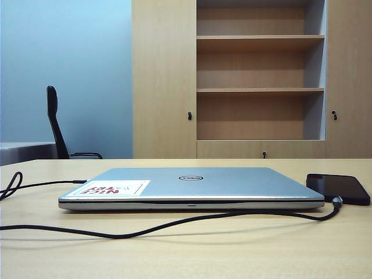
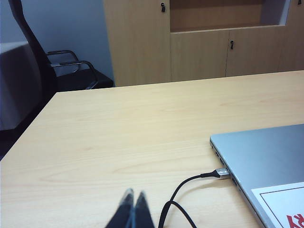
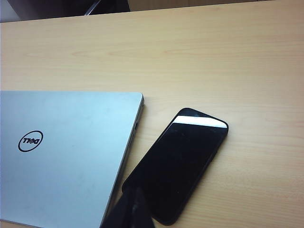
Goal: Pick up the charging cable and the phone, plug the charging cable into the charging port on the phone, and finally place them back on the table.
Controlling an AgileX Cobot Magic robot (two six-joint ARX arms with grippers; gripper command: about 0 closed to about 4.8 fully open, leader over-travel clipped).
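Far left, beyond the table [image 1: 186,256]: black office chair [image 1: 55,125] against a blue wall.

Left gripper [image 2: 132,198] well above table height on the left side, fingertips pressed together, nothing between them. Seen only in the left wrist view.

Charging cable [image 1: 145,228] looping at the table's left edge, one end plugged into the left side of the laptop [image 1: 192,187]; the rest trailing along the near side of the laptop toward the right.

Centre: silver Dell laptop, lid closed, flat on the table, white sticker with red lettering [image 1: 110,188] on its near-left corner. Behind it, a tall wooden shelf cabinet [image 1: 256,75] with open shelves.

Right: cable's other end curving up to the near short edge of the phone [image 1: 338,188], plug [image 1: 336,201] meeting that edge; port itself too small to make out. Phone lying flat, screen up, just beside the laptop's right edge, apart from it.

Right gripper [image 3: 135,197] held back well above table height, pointing toward the phone, fingers closed together, gripping nothing; not touching the screen.
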